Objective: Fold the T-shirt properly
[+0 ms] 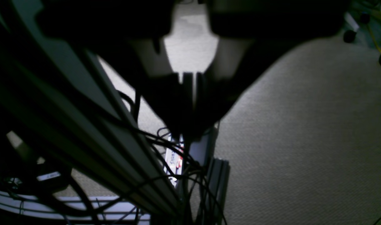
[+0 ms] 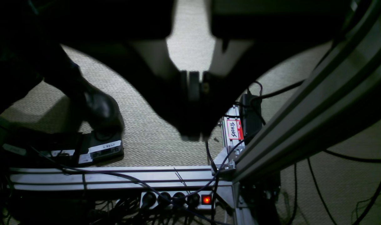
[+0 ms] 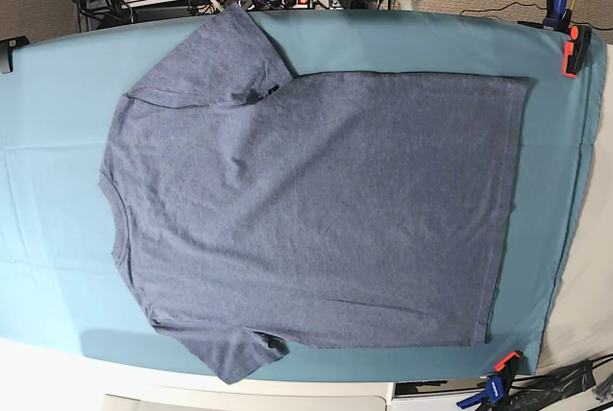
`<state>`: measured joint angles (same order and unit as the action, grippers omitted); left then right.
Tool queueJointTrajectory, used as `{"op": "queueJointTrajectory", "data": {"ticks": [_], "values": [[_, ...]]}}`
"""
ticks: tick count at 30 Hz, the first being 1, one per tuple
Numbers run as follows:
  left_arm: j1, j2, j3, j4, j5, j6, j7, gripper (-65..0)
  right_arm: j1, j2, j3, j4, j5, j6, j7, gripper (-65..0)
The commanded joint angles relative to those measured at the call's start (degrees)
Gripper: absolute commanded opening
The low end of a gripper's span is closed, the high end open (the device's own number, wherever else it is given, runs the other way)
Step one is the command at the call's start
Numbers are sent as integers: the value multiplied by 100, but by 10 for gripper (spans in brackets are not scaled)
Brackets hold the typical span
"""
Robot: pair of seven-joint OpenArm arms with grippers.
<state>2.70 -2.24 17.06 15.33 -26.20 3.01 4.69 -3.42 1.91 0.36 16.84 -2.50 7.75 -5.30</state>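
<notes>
Lying flat: one T-shirt.

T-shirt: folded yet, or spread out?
Spread flat, unfolded: the T-shirt lies full-length on the teal table cloth, both sleeves out, collar toward the base view's left.

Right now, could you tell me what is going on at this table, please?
Nothing is being handled yet. The blue-grey T-shirt lies spread flat and unfolded on the teal table cloth, neck toward the base view's left, hem toward its right, both sleeves out. Neither arm is over the table: both wrist cameras look down at carpet, cables and frame rails. The left gripper and the right gripper hang with fingers closed together and hold nothing. Folding has not begun.
</notes>
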Motion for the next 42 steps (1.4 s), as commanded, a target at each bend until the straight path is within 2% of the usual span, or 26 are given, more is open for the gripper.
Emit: {"op": "queueJointTrajectory", "data": {"ticks": [1, 34, 38, 42], "values": [[0, -2, 2, 33, -2, 20, 15, -630, 24, 33, 7, 37, 28, 39, 35, -650], [31, -2, 2, 103, -2, 20, 15, -630, -7, 33, 7, 37, 31, 39, 39, -650], [114, -2, 2, 107, -2, 20, 7, -630, -157, 33, 7, 37, 28, 39, 149, -650], [400, -2, 2, 177, 0, 22, -223, -630, -415, 83, 7, 37, 28, 39, 490, -650]]}}
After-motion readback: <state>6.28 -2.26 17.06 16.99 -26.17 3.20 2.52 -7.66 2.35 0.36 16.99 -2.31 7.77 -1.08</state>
